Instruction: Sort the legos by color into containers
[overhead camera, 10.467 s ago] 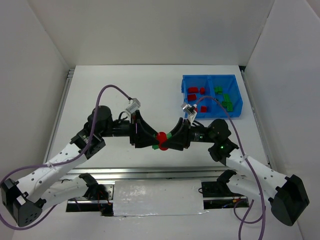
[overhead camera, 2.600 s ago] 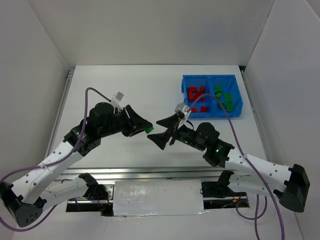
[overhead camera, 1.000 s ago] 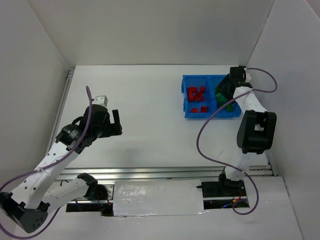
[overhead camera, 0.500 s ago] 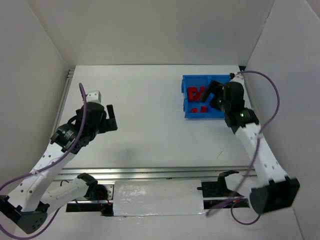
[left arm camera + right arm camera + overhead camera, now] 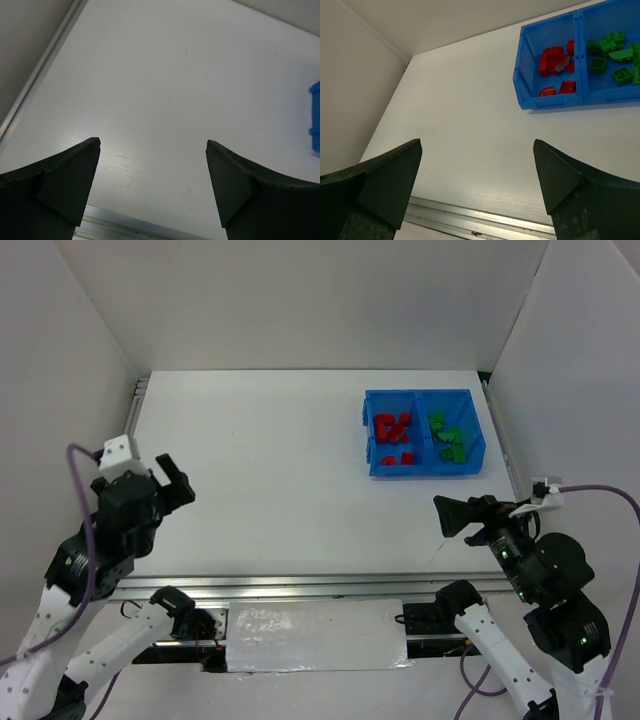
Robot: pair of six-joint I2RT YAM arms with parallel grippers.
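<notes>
At the near edge of the table (image 5: pixel 280 490), both arms are raised high. The left gripper (image 5: pixel 178 480) and right gripper (image 5: pixel 441 517) each gape wide, holding nothing. Farther back sits the blue bin (image 5: pixel 425 472), with red legos (image 5: pixel 392 428) in its left compartment and green legos (image 5: pixel 446 436) in its right. I see no loose brick, so sorting looks finished; all that seems left is parking the arms.

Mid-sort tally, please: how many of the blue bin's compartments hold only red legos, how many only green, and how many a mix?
Only red legos: 1, the left compartment
Only green legos: 1, the right compartment
Mixed colours: 0
Total: 2 compartments
</notes>
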